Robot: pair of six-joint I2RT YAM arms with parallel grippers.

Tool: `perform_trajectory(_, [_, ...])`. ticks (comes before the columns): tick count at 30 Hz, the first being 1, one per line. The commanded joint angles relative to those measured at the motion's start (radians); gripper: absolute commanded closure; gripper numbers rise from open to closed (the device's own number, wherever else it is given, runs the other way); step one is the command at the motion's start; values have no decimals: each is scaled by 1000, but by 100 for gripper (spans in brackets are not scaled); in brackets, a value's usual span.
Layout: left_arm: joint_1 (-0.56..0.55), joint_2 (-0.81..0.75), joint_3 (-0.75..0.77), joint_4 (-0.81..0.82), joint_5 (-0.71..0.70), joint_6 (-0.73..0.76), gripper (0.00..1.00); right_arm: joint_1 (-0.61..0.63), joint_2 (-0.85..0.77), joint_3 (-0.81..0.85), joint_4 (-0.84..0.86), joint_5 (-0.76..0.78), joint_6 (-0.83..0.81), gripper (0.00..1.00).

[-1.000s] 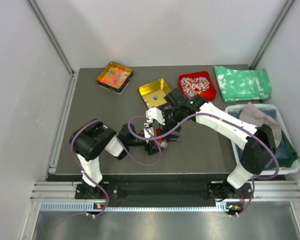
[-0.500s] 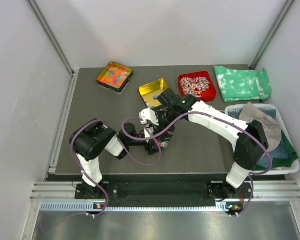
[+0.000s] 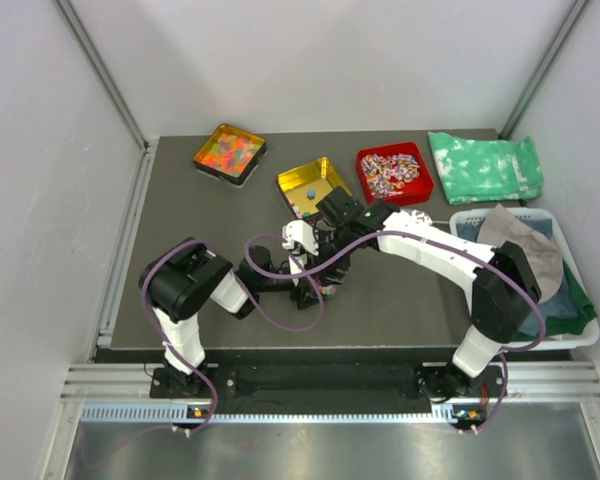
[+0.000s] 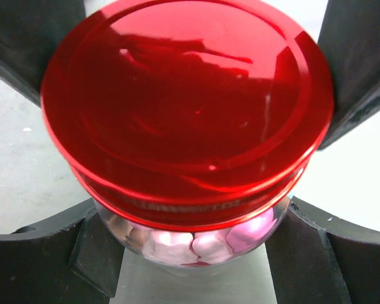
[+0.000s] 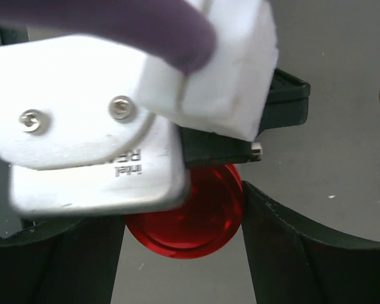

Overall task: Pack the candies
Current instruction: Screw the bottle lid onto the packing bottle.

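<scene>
A clear jar (image 4: 196,244) with a red lid (image 4: 183,101) stands near the table's front, packed with pink and pale candies (image 4: 177,244). My left gripper (image 4: 190,253) is shut on the jar's body, a black finger pressed on each side. My right gripper (image 5: 183,221) comes down from above, and its fingers (image 5: 285,247) are closing over the red lid (image 5: 196,218). In the top view the two grippers meet at the jar (image 3: 321,287). A few loose candies (image 3: 306,196) lie in the gold tray (image 3: 315,175).
A red tray (image 3: 420,185) of striped wrapped sweets and a black tray (image 3: 229,153) of orange gummies stand at the back. A green cloth (image 3: 485,167) lies back right, above a white basket (image 3: 570,340) of cloths. My left wrist camera housing (image 5: 88,133) covers part of the lid.
My right gripper has come down a little over the jar. Its jaws have narrowed over the red lid. The left arm has not moved.
</scene>
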Motion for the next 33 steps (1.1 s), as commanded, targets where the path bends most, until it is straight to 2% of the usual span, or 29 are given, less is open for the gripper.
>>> perform_trajectory(1, [-4, -7, 10, 16, -29, 10, 21, 12, -80, -45, 115, 45, 145, 33])
perform_trajectory(6, [-4, -7, 11, 10, -55, 15, 21, 12, -135, -114, 202, 79, 236, 36])
perform_trajectory(7, [-4, -7, 13, 8, -64, 15, 21, 12, -135, -114, 211, 94, 275, 41])
perform_trajectory(8, [-5, -7, 13, 7, -67, 17, 21, 12, -135, -111, 218, 103, 295, 42])
perform_trajectory(14, [-7, -7, 16, -4, -110, 26, 21, 24, -106, -117, 271, 165, 473, 40])
perform_trajectory(18, [-10, -10, 16, -11, -122, 33, 21, 65, -80, -120, 285, 214, 481, 32])
perform_trajectory(20, [-8, -12, 16, -10, -121, 33, 21, 72, -74, -128, 287, 203, 480, 32])
perform_trajectory(23, [-10, -10, 16, -10, -121, 35, 21, 72, -70, -128, 281, 194, 469, 26])
perform_trajectory(29, [-8, -10, 17, -11, -118, 35, 21, 70, -80, -114, 255, 145, 416, 2])
perform_trajectory(33, [-10, -10, 17, -15, -116, 34, 21, 72, -94, -93, 227, 134, 377, 1])
